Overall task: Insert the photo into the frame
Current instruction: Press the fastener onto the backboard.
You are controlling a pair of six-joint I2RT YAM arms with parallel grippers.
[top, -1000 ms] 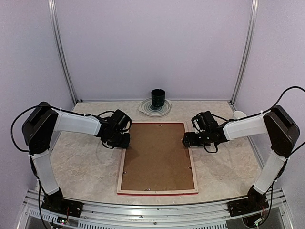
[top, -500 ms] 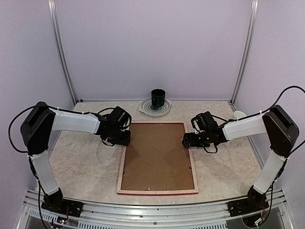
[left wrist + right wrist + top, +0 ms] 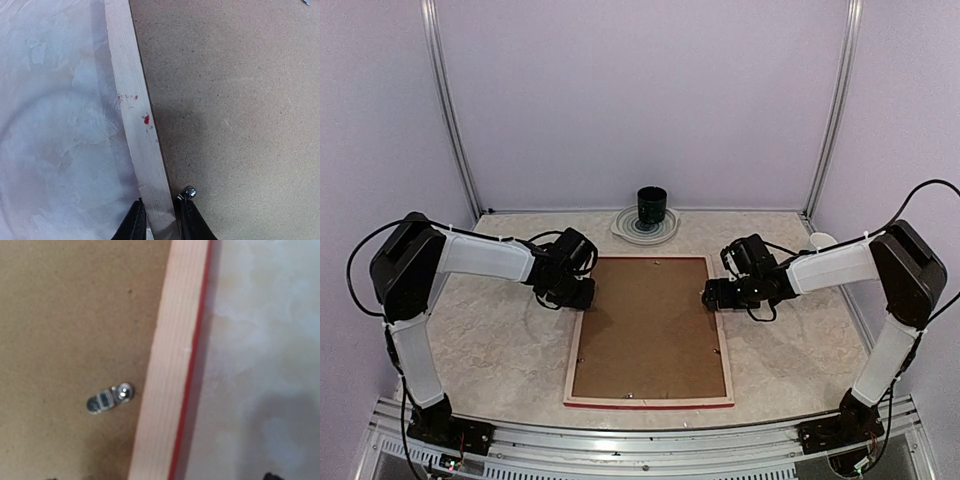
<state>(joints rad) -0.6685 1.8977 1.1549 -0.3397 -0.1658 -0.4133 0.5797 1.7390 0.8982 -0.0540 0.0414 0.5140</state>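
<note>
The left gripper (image 3: 160, 222) was pinching the pale wood left rail of the large red-edged rectangular picture frame (image 3: 132, 100). One black finger was on the marbled pale worktop (image 3: 55, 125) side and the other on the plain brown cardboard backing board (image 3: 235, 110), beside a small metal screw head (image 3: 188, 192).

The right gripper (image 3: 714, 293) was spread wide astride the opposite rail, with only its fingertips showing at the bottom corners of the right wrist view, clear of the wood. A small silver turn clip (image 3: 110, 396) lay on the board near that rail.

The frame lay face down, flat on the middle of the worktop between the two arms, with the backing board seated inside it.

At the far edge, well apart from the frame, a dark cylindrical cup (image 3: 652, 205) stood upright on a pale round ringed plate (image 3: 623, 228). What the cup held could not be told.
</note>
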